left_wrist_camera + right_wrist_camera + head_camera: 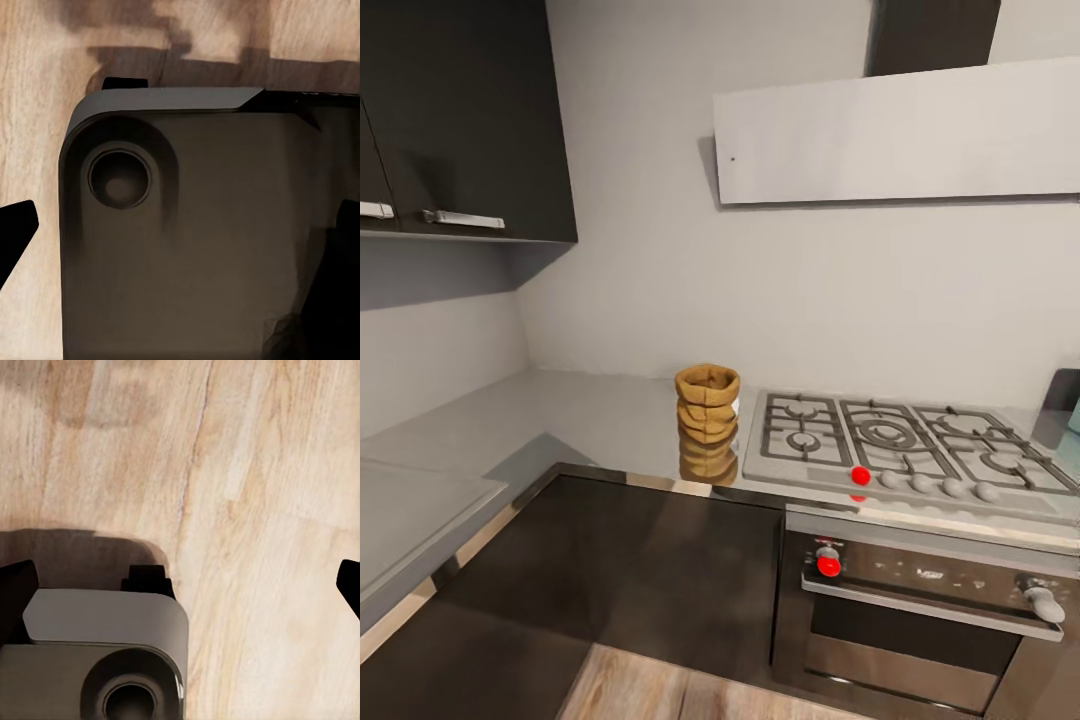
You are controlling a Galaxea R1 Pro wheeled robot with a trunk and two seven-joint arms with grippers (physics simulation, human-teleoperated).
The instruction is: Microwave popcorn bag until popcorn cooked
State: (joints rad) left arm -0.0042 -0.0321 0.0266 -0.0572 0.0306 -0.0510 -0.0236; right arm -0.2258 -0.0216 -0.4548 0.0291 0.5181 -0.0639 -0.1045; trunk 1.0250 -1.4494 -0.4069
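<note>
Where the countertop [600, 420] meets the hob [900, 445], upright popcorn bag [707, 408], contents hidden; both end effectors spread.

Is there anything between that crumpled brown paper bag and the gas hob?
In the head view, only a narrow strip of bare grey steel countertop separates the crumpled brown paper bag from the gas hob.

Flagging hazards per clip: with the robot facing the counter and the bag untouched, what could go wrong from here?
1. The bag stands right beside the hob; a reach from that side could snag the grates or tip the tall sack.
2. It sits toward the front of the countertop, but the base probably must come closer first, risking a bump against the cabinets.
3. The wrist views look down at the wood floor, so neither arm is raised yet.
</note>
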